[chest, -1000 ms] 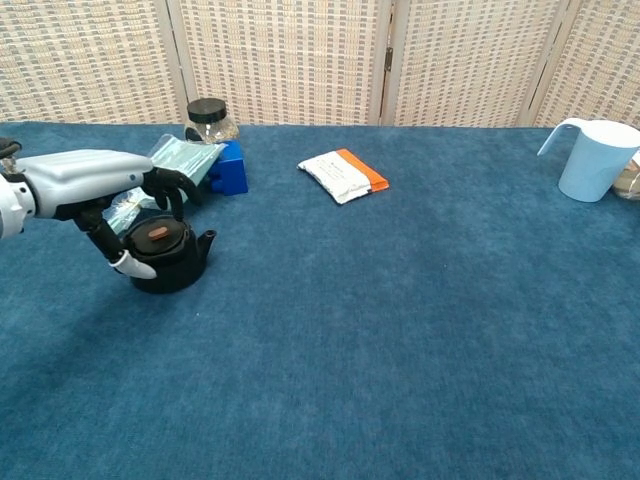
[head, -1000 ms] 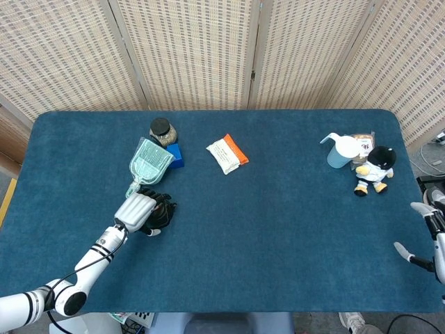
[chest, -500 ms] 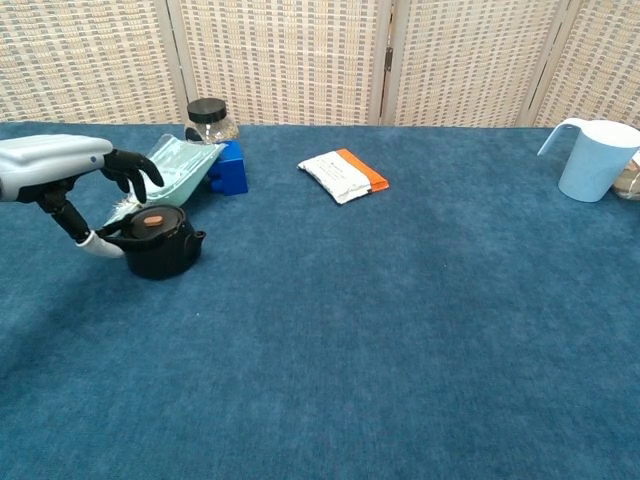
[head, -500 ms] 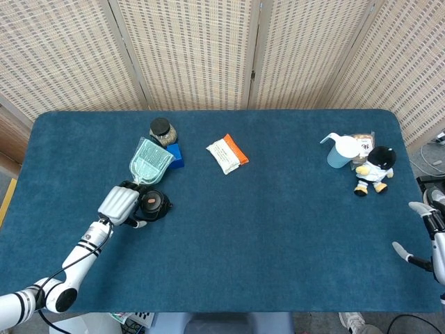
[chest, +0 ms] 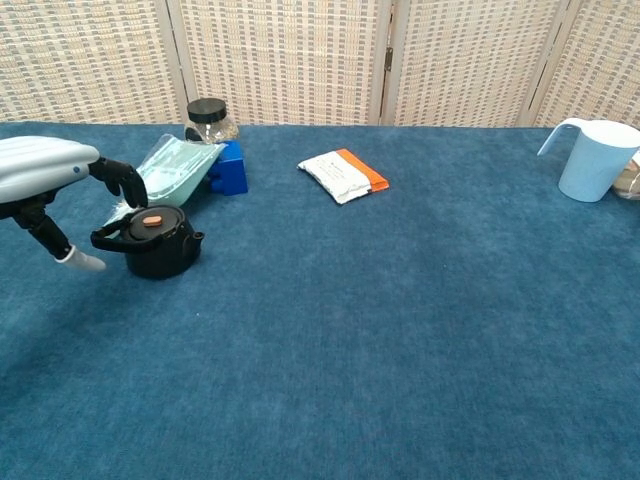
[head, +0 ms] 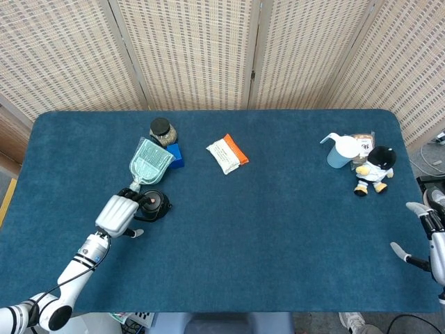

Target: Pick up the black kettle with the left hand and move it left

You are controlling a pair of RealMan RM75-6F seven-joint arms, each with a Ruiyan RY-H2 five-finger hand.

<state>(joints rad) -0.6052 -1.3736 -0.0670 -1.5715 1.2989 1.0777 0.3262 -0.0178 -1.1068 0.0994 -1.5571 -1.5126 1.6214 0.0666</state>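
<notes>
The black kettle [chest: 152, 242] stands on the blue table [head: 278, 229], just right of the left hand [chest: 45, 175], which is released with fingers apart, its dark fingertips [chest: 125, 180] hovering near the lid, apparently not touching. That hand is far nearer than the right hand [head: 425, 240], which waits, fingers spread and holding nothing, at the opposite edge. The kettle's long axis runs left-right: handle toward the left hand, spout pointing away. A green dustpan [head: 149, 163] lies just behind.

We see both views bright and evenly lit, diffuse light, no glare. Shadows soft: a faint dark patch on the desk [chest: 330, 330] below the left fingers [chest: 125, 181]. Focus sharp throughout, no motion blur or noticeable edge distortion.
</notes>
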